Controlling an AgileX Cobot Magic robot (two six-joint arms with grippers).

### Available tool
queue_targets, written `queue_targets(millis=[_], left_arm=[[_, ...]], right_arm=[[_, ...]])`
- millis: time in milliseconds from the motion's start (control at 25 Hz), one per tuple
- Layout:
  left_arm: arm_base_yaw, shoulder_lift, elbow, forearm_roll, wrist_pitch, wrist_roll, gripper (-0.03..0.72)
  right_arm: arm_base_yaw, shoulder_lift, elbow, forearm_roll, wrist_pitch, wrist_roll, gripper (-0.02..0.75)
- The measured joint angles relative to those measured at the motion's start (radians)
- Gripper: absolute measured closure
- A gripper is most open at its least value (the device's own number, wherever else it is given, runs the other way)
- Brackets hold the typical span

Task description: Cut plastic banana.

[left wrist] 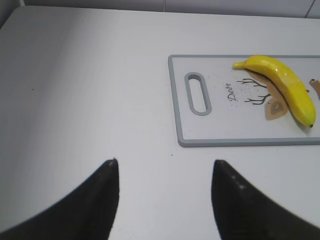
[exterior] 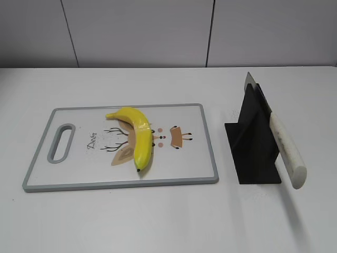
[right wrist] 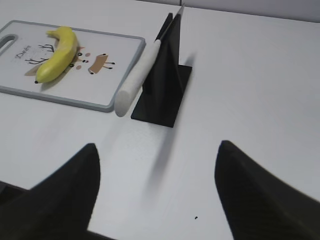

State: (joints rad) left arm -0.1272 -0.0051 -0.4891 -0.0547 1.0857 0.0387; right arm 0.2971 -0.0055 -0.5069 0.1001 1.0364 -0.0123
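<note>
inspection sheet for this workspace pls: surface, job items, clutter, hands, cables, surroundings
Surface: white table, a few dark specks.
Job's things: yellow banana lying whole on the grey-rimmed cutting board; knife resting in the black stand right of the board, white handle toward the camera.
Clutter: nothing seen.
Hands: left hand open, over bare table; right hand open, short of the stand; both empty.
Cables: nothing seen.
Surroundings: grey panelled wall.
</note>
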Motion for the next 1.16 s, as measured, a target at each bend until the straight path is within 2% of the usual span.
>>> queue_targets(millis=[400,1160], left_arm=[[0.000,0.000,0.000,0.000,0.000,0.000,0.136],[0.000,0.000,0.000,0.000,0.000,0.000,0.136]], right_arm=[[-0.201,0.000,0.000,0.000,0.000,0.000,0.187],[-0.211,0.000,0.000,0.000,0.000,0.001,0.188]])
